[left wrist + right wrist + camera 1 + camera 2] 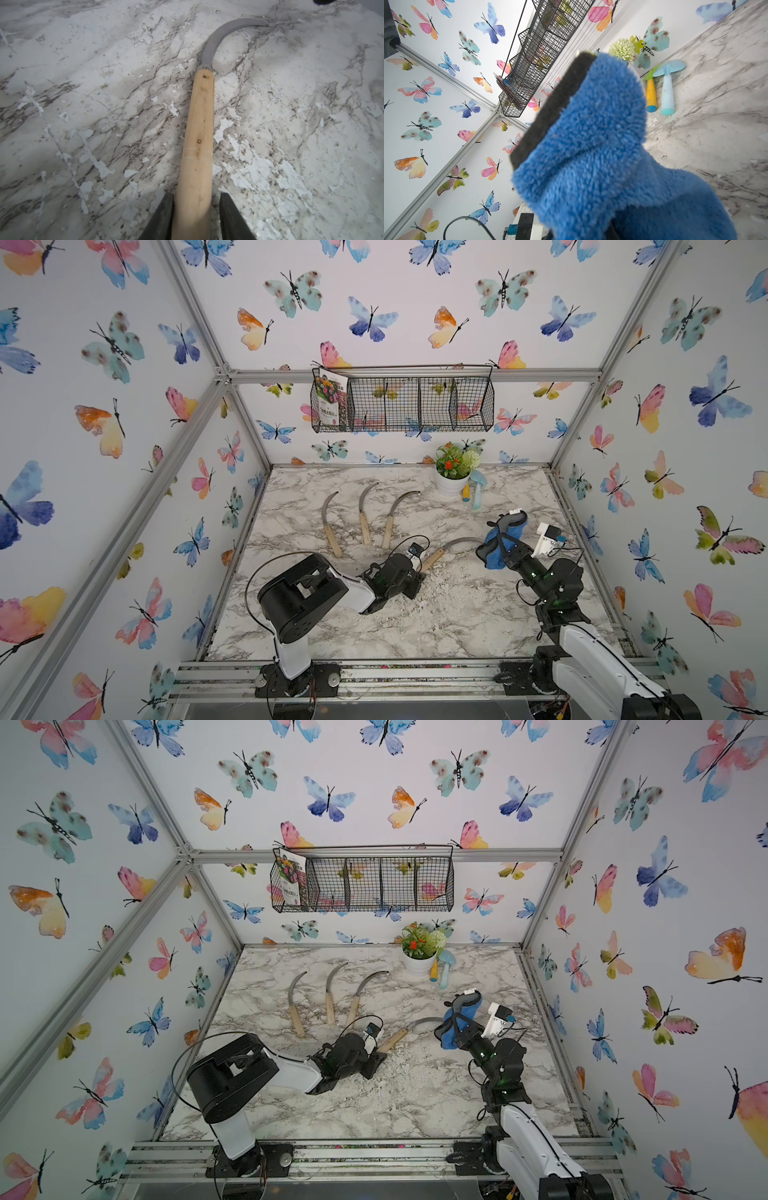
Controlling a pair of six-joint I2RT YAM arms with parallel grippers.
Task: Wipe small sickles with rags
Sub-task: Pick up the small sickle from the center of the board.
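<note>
Item in hand: one small sickle [197, 145] lies flat on the marble table [415, 626], just right of centre in both top views, with its blade curving toward the right. The left wrist view shows the whole blade bare, and nothing touches it.

The left gripper [196, 199] sits astride the butt of the handle. Its jaws are apart, and a sliver of table shows on one side, so no firm clamp is evident.

The rag [591, 155] is held off the table just right of the blade tip, near it but not on it. The right gripper [504, 541] is pinched tight on the rag.

The three other sickles [365, 514] lie in a row up and left of centre, well clear of both arms. Whether they are clean cannot be told.

Assessment: the sickle is being secured and the cloth is ready, but no wiping contact is made. All strokes on this blade remain, and possibly the other three.

The trowel [478, 489] and plant pot [451, 485], at upper right, are not involved.
</note>
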